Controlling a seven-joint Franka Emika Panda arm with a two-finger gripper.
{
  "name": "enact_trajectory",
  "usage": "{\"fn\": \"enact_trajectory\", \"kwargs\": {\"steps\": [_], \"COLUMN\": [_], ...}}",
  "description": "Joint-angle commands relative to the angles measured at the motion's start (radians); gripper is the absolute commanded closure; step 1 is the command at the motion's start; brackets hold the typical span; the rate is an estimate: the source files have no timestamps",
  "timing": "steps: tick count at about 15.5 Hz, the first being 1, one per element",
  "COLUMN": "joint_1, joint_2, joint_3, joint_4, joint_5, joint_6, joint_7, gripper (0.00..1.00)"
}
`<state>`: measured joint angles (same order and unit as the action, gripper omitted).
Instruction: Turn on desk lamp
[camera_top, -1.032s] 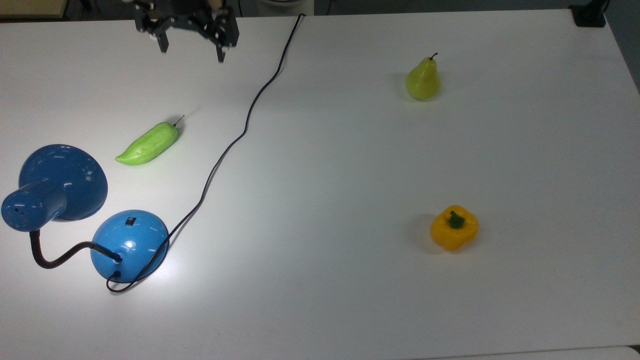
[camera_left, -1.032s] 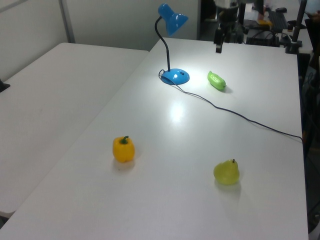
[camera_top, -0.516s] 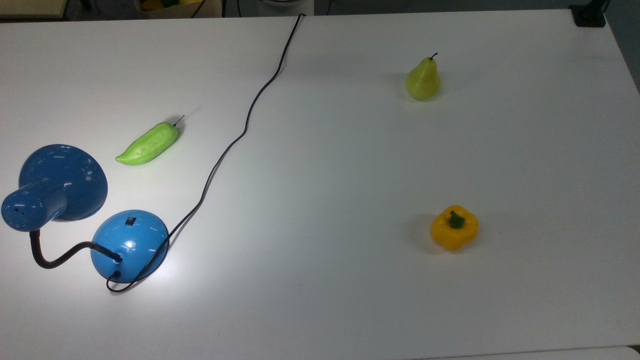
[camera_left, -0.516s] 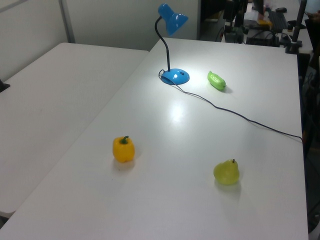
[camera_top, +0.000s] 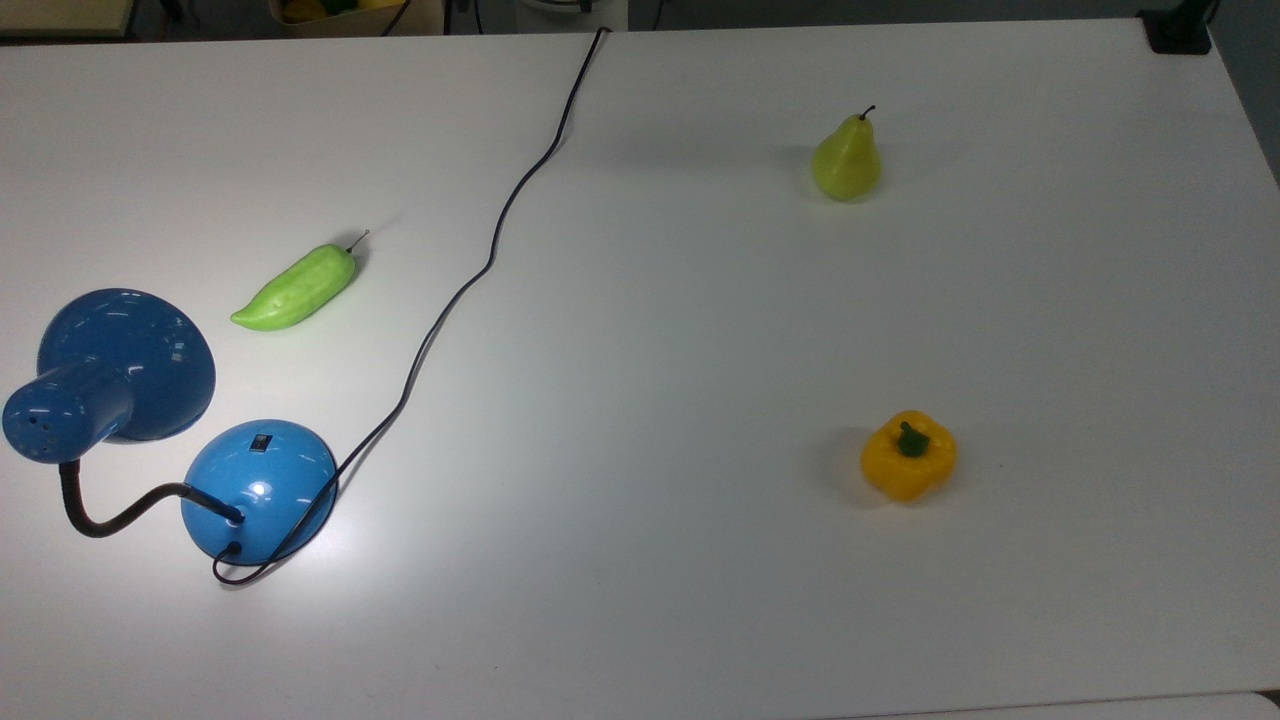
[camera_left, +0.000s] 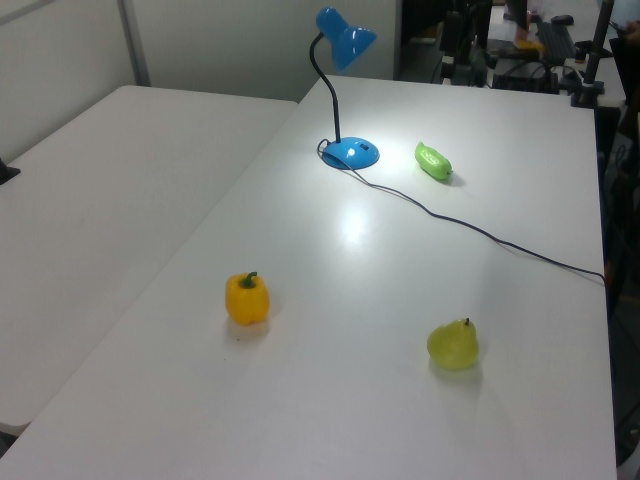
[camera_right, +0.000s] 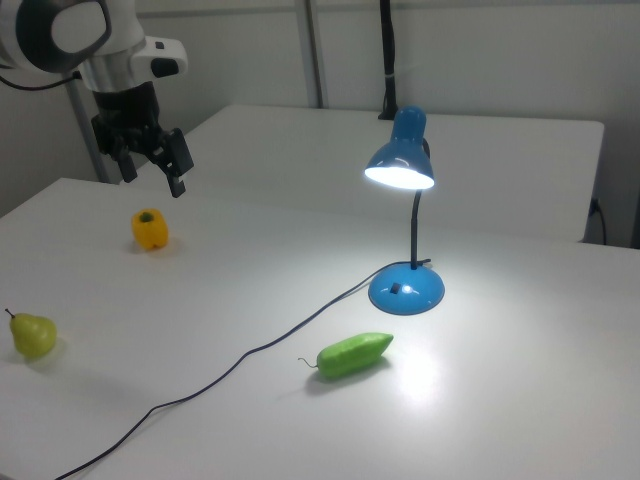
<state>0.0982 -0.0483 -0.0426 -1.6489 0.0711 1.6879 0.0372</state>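
Note:
The desk lamp stands at the top view's lower left: blue flared shade (camera_top: 125, 365), black gooseneck (camera_top: 100, 520), and domed blue base (camera_top: 260, 488) with a small rocker switch (camera_top: 261, 441). In the right view its shade (camera_right: 400, 165) glows and throws a bright patch on the table around the base (camera_right: 407, 290). The left view has the lamp base (camera_left: 352, 153) at the far end of the table. My gripper (camera_right: 152, 172) hangs open and empty, high at the right view's upper left, far from the lamp.
The lamp's black cord (camera_top: 480, 270) snakes across the white table (camera_top: 700, 600) to its far edge. A green chilli pepper (camera_top: 295, 288) lies near the lamp. A pear (camera_top: 846, 160) and a yellow bell pepper (camera_top: 908, 455) stand on the top view's right half.
A second ago my gripper hung over the top view's upper-left table edge; it has since pulled back out of the top view. The lamp and the produce have not moved.

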Motion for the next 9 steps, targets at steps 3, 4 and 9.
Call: {"fn": "enact_trajectory", "kwargs": {"steps": [3,4,9], "joint_1": [-0.003,-0.006,-0.008], "joint_2": [0.007,0.007,0.008], "joint_3": [0.007,0.016,0.026], "joint_4": [-0.028,-0.028,-0.028], "joint_5": [-0.050,-0.050,-0.048], "joint_6": [0.055,0.050,0.049], "joint_7": [-0.057,-0.072,-0.080], "gripper": [0.00,0.00,0.00]}}
